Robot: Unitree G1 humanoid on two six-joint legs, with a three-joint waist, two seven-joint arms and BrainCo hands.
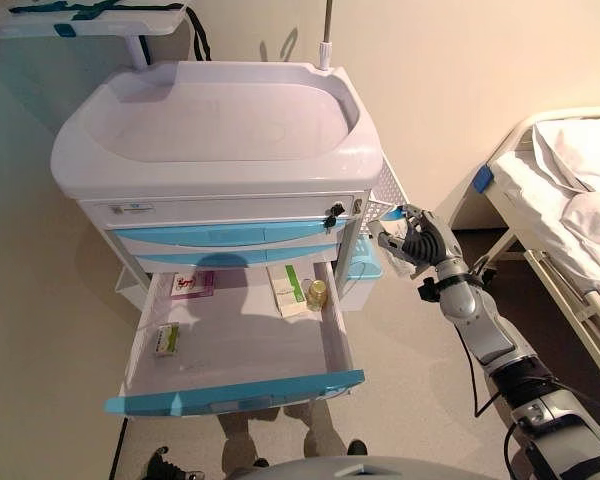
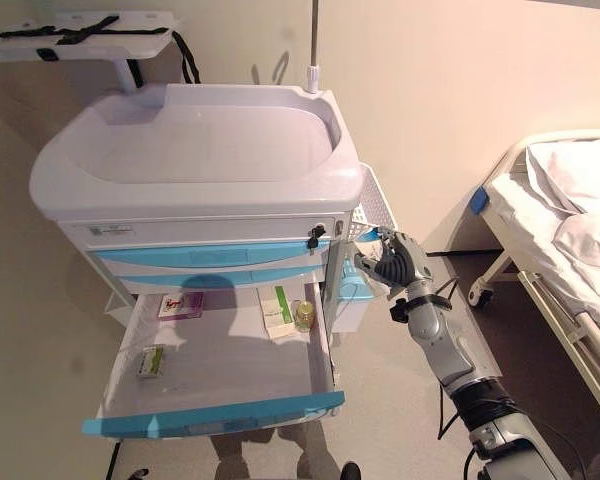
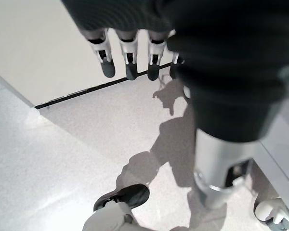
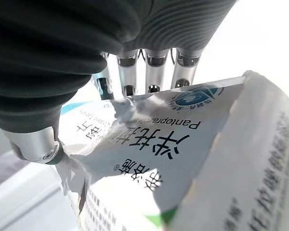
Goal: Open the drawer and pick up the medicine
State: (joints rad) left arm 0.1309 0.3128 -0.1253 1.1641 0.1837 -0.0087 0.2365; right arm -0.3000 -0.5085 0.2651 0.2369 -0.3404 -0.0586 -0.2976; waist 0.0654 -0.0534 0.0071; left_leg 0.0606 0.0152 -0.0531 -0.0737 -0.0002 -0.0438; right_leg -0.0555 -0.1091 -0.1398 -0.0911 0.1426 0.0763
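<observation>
The cart's bottom drawer point(image 1: 235, 392), white with a blue front, is pulled wide open. In it lie a green-white box point(image 1: 166, 339), a pink box point(image 1: 192, 284), a white-green box point(image 1: 288, 292) and a small yellow bottle point(image 1: 317, 292). My right hand point(image 1: 432, 240) is off the cart's right side, level with the upper drawers. It is shut on a white medicine box with blue print point(image 1: 388, 241), which fills the right wrist view point(image 4: 183, 144). My left hand point(image 3: 130, 57) shows in its wrist view and at the bottom edge of the left eye view, hanging over the floor with straight fingers, empty.
The white cart point(image 1: 220, 120) has two closed blue drawers, plus a white wire basket point(image 1: 385, 195) and a blue bin point(image 1: 365, 265) on its right side. A hospital bed point(image 1: 570, 190) stands at the right. A strapped shelf on the cart's own post is at the back left.
</observation>
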